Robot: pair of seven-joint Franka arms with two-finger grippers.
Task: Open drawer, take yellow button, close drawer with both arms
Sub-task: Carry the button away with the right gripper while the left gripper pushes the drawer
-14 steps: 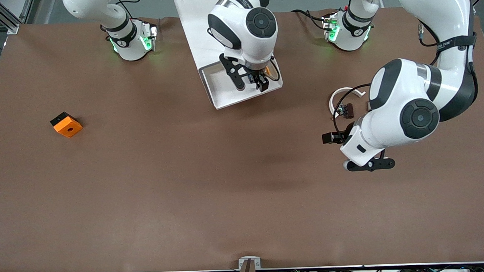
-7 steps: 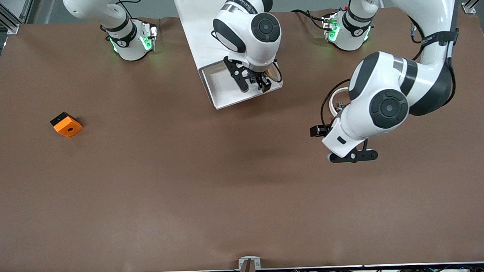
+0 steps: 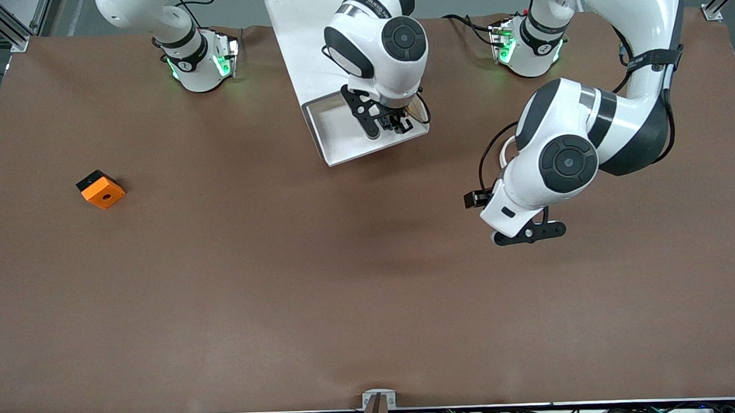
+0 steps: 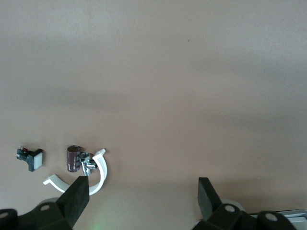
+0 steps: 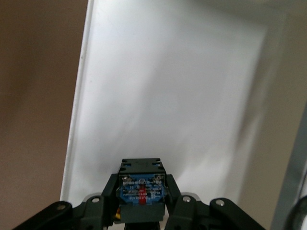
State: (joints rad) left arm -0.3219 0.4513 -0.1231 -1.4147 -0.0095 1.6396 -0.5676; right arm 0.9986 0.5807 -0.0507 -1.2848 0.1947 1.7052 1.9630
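The drawer (image 3: 341, 143) stands pulled out of the white cabinet (image 3: 297, 44); its white floor fills the right wrist view (image 5: 168, 96). My right gripper (image 3: 395, 125) hangs over the drawer's end toward the left arm and is shut on the button (image 5: 142, 191). The button's dark-blue labelled body shows between the fingers, with a bit of orange-yellow under it. My left gripper (image 3: 488, 203) is open and empty over bare table, toward the left arm's end from the drawer. Its fingers (image 4: 76, 194) stand wide apart in the left wrist view.
A white curved strip (image 4: 98, 170) with small black-brown parts (image 4: 73, 158) lies under the left arm, beside a small white-capped part (image 4: 32, 159). An orange square block (image 3: 100, 189) lies toward the right arm's end of the table.
My left arm has swung over the table toward the drawer and now covers the curved strip. My right gripper has shifted slightly over the drawer, and has just closed on the button.
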